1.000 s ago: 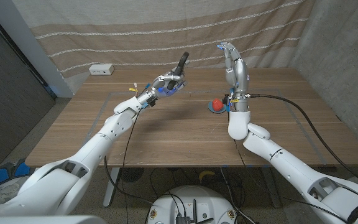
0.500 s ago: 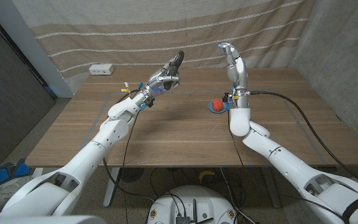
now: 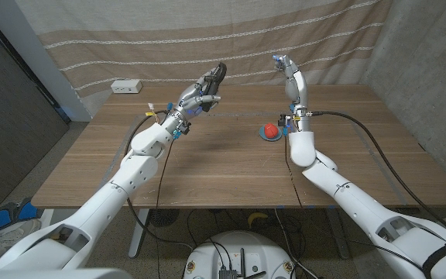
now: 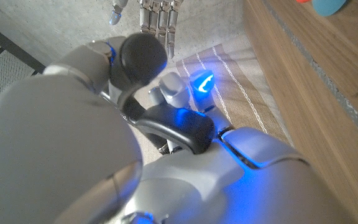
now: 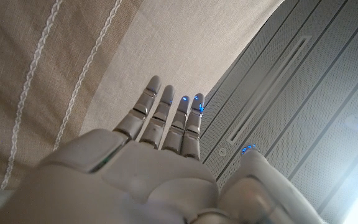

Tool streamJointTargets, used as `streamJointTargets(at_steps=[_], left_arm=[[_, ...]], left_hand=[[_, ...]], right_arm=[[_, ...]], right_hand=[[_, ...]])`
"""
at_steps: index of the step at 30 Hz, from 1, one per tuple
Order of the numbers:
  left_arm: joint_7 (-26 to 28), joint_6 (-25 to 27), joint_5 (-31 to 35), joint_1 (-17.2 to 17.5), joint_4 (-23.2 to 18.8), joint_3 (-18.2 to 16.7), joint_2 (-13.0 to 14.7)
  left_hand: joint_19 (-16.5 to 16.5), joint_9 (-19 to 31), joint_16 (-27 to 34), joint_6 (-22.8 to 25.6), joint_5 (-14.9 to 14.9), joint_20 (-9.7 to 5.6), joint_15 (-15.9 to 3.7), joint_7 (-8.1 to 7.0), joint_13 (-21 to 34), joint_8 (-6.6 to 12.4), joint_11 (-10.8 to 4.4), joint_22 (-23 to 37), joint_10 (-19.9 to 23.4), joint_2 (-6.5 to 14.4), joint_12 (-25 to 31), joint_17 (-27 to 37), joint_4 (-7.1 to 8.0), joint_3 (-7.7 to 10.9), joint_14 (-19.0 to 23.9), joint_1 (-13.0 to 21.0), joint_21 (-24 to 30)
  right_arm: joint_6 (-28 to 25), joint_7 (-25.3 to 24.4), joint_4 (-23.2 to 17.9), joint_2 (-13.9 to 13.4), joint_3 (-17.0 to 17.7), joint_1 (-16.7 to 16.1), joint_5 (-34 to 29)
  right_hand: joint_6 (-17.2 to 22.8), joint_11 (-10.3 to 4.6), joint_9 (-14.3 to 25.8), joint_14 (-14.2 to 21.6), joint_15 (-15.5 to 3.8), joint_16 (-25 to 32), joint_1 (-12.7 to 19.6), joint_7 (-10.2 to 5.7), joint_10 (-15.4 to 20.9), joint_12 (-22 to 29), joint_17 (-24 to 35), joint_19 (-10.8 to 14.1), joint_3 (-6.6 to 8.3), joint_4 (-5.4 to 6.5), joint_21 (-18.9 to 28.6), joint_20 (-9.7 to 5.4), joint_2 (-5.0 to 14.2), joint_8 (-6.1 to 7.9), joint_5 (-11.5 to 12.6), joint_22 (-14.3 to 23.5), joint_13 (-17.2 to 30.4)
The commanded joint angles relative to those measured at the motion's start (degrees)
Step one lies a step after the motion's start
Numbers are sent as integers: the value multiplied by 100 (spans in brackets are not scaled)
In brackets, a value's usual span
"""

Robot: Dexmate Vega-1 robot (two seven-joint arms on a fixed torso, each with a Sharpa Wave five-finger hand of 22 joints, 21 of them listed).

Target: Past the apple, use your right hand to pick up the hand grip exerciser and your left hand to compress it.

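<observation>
While the left robot hand [image 3: 198,99] grips the hand grip exerciser [image 3: 216,76] aloft, the right robot hand [image 3: 290,71] stands raised, fingers partly bent, empty.

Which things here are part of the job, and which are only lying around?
Part of the job:
- hand grip exerciser, held up by the left hand
- apple on the table
- right hand, raised, holding nothing

Lying around:
- blue dish under the apple
- white power strip

Left hand [image 3: 200,97] raised with fingers curled closed; right hand [image 3: 291,74] raised upright, fingers partly bent.
</observation>
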Motion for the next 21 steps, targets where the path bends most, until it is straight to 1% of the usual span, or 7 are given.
streamJointTargets(at_steps=[1, 9, 13, 15, 17, 19, 21], left_arm=[[1367, -415, 874, 366, -463, -30, 144], [1921, -481, 1241, 492, -603, -43, 167], [2172, -555, 1386, 530, -612, -49, 104], [2261, -547, 1416, 547, -628, -57, 96], [2338, -525, 1451, 560, -650, -59, 100], [2456, -502, 1528, 587, -678, -70, 103], [2491, -527, 1540, 593, -664, -67, 90]], left_hand=[[27, 34, 48, 396, 27, -7, -8, 326, 41, 65, -24, -18, 19, 2147, 50, 16, 521, 1564, 55, 1145, -4], [33, 66, 69, 521, 27, -24, -5, 333, 12, 143, -50, -90, 36, 2150, 52, 10, 504, 1574, 35, 1097, -27], [52, 82, 76, 601, 18, -29, -5, 336, -8, 190, -63, -185, 53, 2142, 46, 7, 485, 1562, 29, 1073, -58], [54, 87, 78, 615, 22, -30, -5, 337, 2, 199, -55, -189, 56, 2139, 54, 5, 484, 1572, 30, 1061, -53], [56, 100, 82, 899, 20, -32, -4, 285, 63, 323, -67, -191, 43, 2159, 98, 2, 483, 1582, 31, 1045, -29], [48, 103, 84, 717, 16, -29, -2, 338, 39, 254, -62, -211, 42, 2161, 93, 1, 481, 1584, 27, 1030, -28], [33, 103, 87, 591, 1, -24, -2, 334, 21, 206, -67, -219, 22, 2178, 83, 2, 471, 1578, 16, 1023, -16]], right_arm=[[138, 1129, 100, 83, 173, -73, 1018], [-130, 1797, -105, -14, 259, -161, 1591], [-269, 2162, -196, -91, 303, -190, 1950], [-364, 2467, -237, -145, 324, -193, 2289], [-399, 2583, -247, -157, 342, -196, 2394], [-521, 2846, -279, -232, 357, -192, 2645], [-571, 2924, -296, -244, 374, -200, 2722]], right_hand=[[-35, 71, -16, -38, -297, 39, 7, 29, 2, -6, 23, -32, 19, -50, -20, 29, 48, -29, -20, 16, 2], [-112, 174, -62, -156, -210, 24, 49, 80, -137, -76, 44, -101, 41, -142, -51, 73, 36, -119, -22, 23, -48], [-183, 227, -92, -273, -131, -11, 78, 126, -227, -113, 45, -165, 59, -202, -80, 93, 32, -190, -23, 25, -85], [-256, 261, -113, -336, -113, -34, 80, 144, -292, -137, 38, -208, 61, -233, -101, 117, 22, -250, -26, 25, -112], [-339, 284, -138, -423, -87, -80, 77, 155, -421, -180, 7, -221, 63, -263, -111, 158, 11, -319, -29, 24, -146], [-450, 323, -175, -557, -61, -153, 79, 163, -551, -214, -48, -295, 71, -307, -151, 248, 2, -418, -30, 19, -201], [-546, 339, -212, -657, -44, -214, 80, 165, -665, -237, -107, -339, 80, -345, -180, 277, -5, -507, -32, 15, -259]])
